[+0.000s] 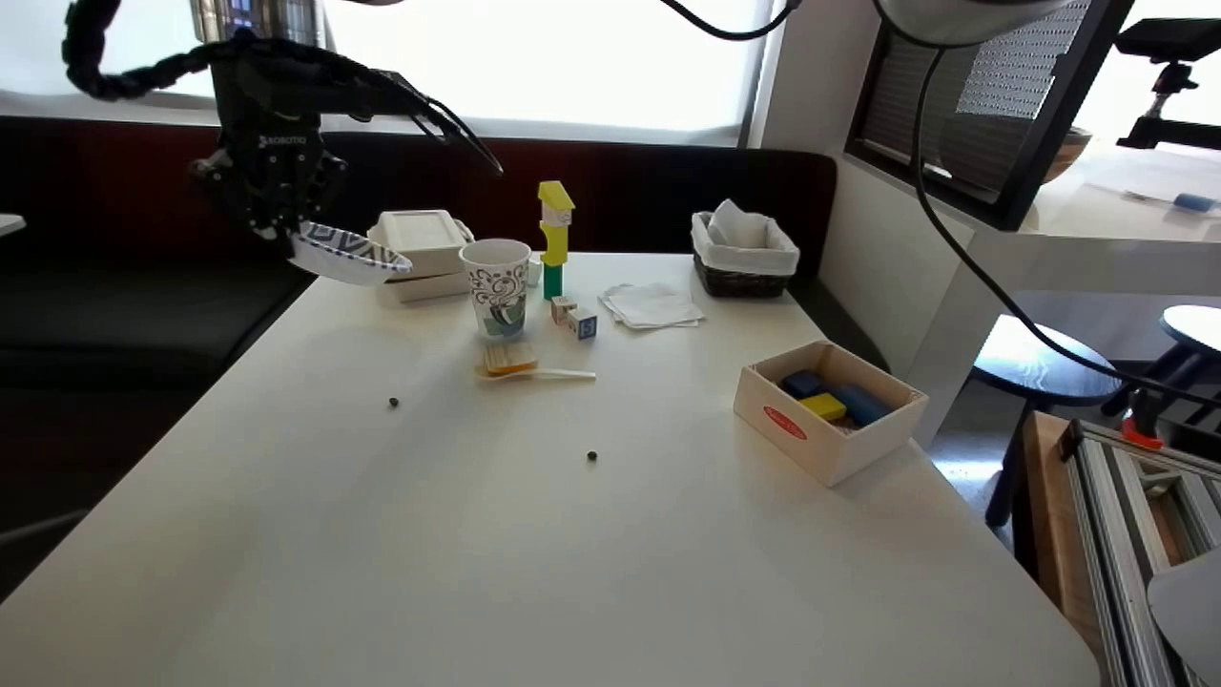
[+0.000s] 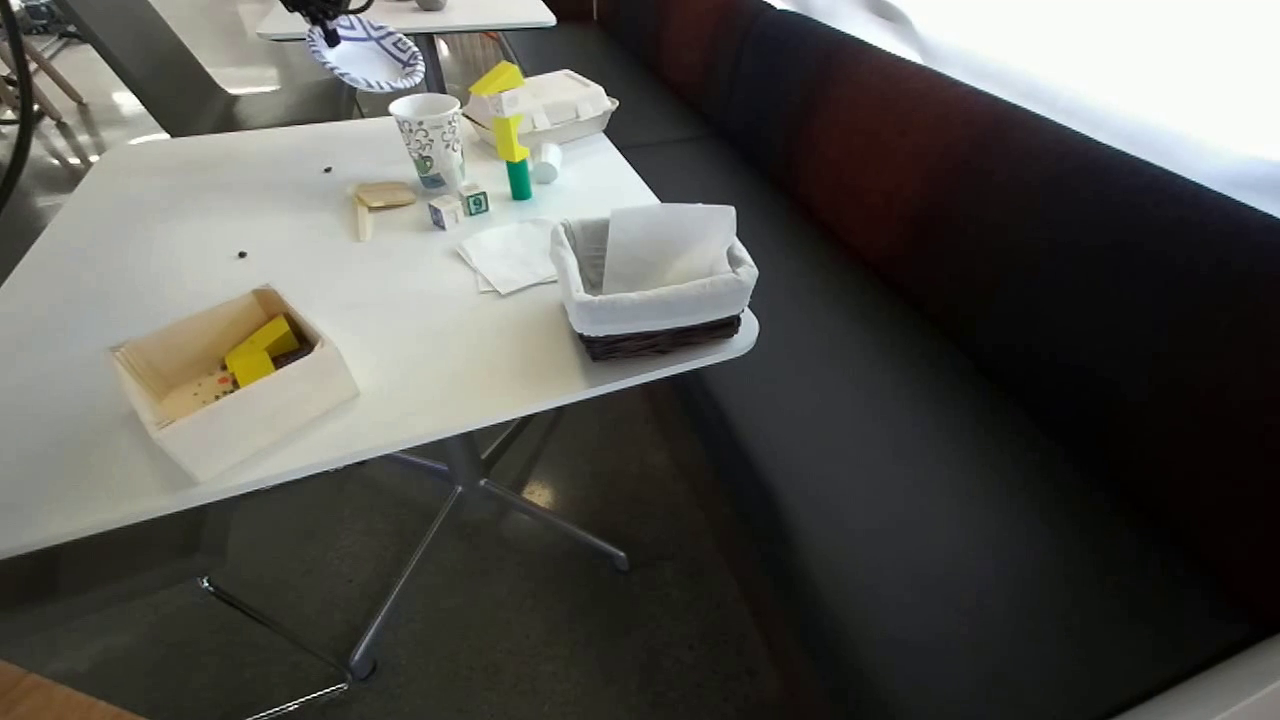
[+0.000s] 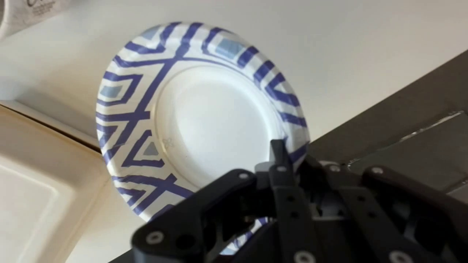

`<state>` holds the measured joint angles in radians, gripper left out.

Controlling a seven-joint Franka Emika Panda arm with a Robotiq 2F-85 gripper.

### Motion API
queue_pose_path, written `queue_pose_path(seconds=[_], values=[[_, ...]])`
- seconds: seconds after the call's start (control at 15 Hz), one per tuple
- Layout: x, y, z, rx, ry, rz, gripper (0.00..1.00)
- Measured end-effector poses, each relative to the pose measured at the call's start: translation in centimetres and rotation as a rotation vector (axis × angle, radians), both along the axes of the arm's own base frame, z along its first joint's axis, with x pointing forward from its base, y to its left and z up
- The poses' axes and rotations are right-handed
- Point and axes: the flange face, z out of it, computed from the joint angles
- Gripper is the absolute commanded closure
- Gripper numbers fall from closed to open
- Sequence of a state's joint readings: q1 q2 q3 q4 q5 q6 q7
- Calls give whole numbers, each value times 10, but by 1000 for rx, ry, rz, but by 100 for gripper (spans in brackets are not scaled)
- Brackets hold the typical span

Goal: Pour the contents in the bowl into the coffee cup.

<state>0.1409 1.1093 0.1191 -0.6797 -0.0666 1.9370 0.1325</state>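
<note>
The bowl hangs in the air beside the coffee cup, tilted with its far rim lower toward the cup side. It also shows in an exterior view and in the wrist view. My gripper is shut on its rim; the fingers pinch it at one edge. No dark bits show on the visible inside of the bowl. The coffee cup stands upright on the table, also seen in an exterior view. Two dark bits lie on the table.
A white takeaway box stands beside the cup. A block tower and letter blocks stand near it. A sponge with a white utensil, napkins, a lined basket and a wooden box lie farther off.
</note>
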Motion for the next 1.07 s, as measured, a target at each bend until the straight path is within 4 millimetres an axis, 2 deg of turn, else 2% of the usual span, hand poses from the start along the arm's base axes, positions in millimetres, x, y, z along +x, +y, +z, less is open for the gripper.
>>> queue_pose_path(seconds=[0.33, 0.6, 0.67, 0.73, 0.93, 1.0, 1.07], values=[[-9, 27, -20, -233, 1, 49, 98], [-18, 47, -39, -271, 51, 254, 98], [-20, 51, -41, -272, 64, 307, 98], [-23, 55, -42, -271, 78, 361, 94], [-22, 59, -35, -272, 69, 426, 94], [-22, 58, -34, -272, 66, 432, 98], [-22, 58, -33, -272, 65, 434, 98]])
